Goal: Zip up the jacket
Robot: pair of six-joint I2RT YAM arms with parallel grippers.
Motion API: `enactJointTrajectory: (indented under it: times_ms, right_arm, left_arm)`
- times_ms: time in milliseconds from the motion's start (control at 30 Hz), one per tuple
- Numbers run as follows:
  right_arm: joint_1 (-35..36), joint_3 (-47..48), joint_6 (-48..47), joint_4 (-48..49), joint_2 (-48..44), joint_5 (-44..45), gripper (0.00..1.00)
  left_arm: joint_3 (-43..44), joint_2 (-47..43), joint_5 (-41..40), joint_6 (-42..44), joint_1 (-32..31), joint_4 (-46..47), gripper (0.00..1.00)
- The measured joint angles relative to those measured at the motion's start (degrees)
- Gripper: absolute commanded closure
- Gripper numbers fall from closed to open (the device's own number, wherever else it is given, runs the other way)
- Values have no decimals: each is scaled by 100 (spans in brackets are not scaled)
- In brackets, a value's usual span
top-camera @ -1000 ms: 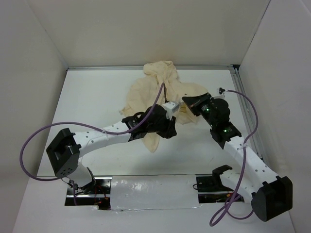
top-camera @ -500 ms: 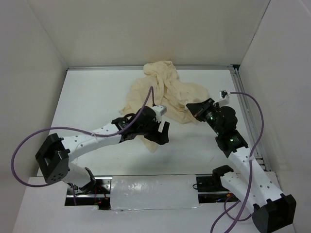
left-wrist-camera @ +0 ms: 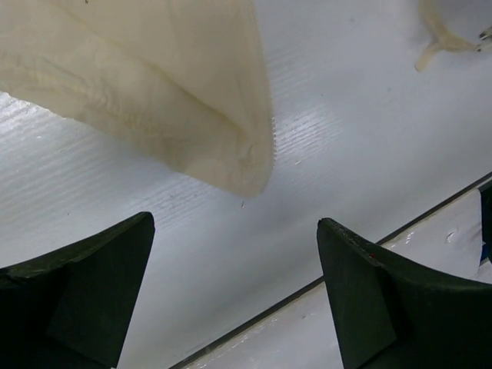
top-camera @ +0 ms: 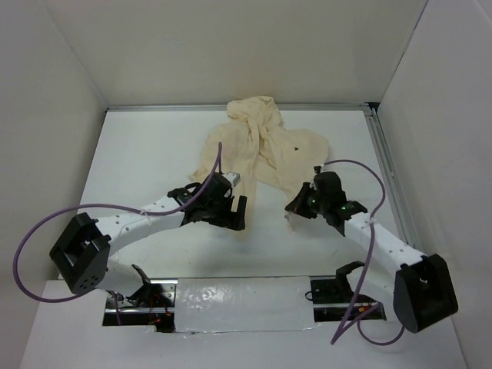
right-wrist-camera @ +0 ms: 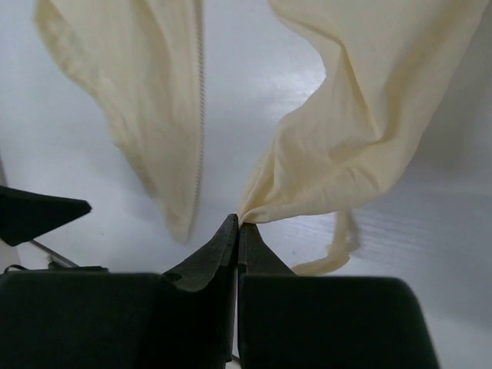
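The cream jacket point(top-camera: 261, 146) lies crumpled at the back middle of the white table. My left gripper point(top-camera: 234, 217) hangs open just near of its lower left flap, with nothing between the fingers. In the left wrist view that flap's corner point(left-wrist-camera: 192, 100), edged with zipper teeth, lies beyond the open gripper point(left-wrist-camera: 234, 223). My right gripper point(top-camera: 294, 207) is shut on the jacket's lower right corner, pulled toward the near edge. In the right wrist view the gripper point(right-wrist-camera: 239, 224) pinches a gathered point of the jacket point(right-wrist-camera: 361, 115); the other flap with zipper teeth point(right-wrist-camera: 154, 115) hangs to the left.
White walls close in the table on three sides. A metal rail point(top-camera: 388, 177) runs along the right edge. A foil-taped strip point(top-camera: 238, 304) lies between the arm bases. Purple cables loop over both arms. A thin cloth strip point(right-wrist-camera: 338, 246) dangles by the right fingers.
My left gripper has opened, come off the jacket and drawn back to the near left. My right gripper, still shut, has pulled its corner of the jacket toward the near edge.
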Motion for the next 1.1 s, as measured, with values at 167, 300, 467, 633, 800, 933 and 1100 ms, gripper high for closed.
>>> enactJointTrajectory:
  times_ms: [167,300,467,633,800,933,1100]
  right_arm:
    - [173,7,107,-24,970,107,71]
    - [236,203,39,-293,1574,330,26]
    - [535,636,-264,-962,1720,905,8]
    - [960,931,-463,-1620,1502,1725,9]
    - [1515,1189,-846,-1996,1056,2037,8]
    - [1790,1615,-1226,-2050,1152,2236,8]
    - [1912,1928,-1665,-2087,1786,2450,10]
  left_arm:
    - [-125,24,33,-24,2,2,1]
    - [-131,92,42,-28,2,33,1]
    - [-201,92,66,-26,2,114,1]
    - [-291,92,63,-26,2,197,1]
    - [-345,92,66,-20,2,227,1]
    - [-407,92,79,-15,9,293,1]
    - [-463,90,107,2,13,315,1]
